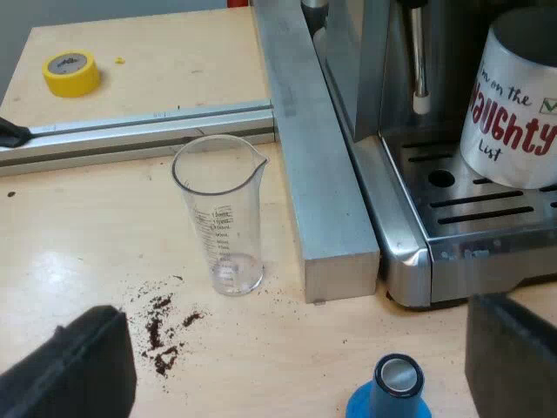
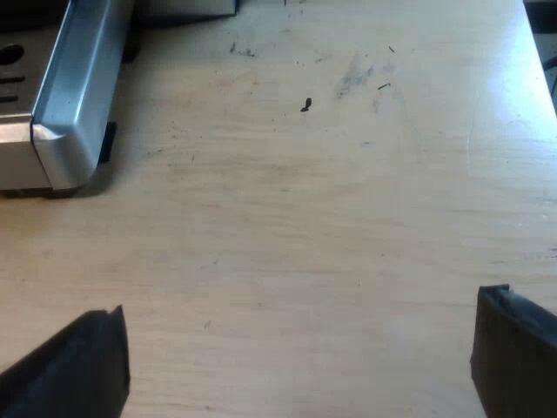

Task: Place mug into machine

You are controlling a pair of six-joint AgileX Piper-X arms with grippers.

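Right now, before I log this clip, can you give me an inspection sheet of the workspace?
Surface: pale wooden table, with dark coffee grounds spilled beside the glass.
Job's things: white mug with red lettering stands on the slotted drip tray of the steel espresso machine.
Clutter: clear measuring glass, upright and empty; blue tamper; yellow tape roll; aluminium bars beside the machine.
Grippers: left gripper open, near the tamper; right gripper open over bare table by the machine's corner.
Cables: nothing seen.
Surroundings: plain grey backdrop beyond the table's edge.
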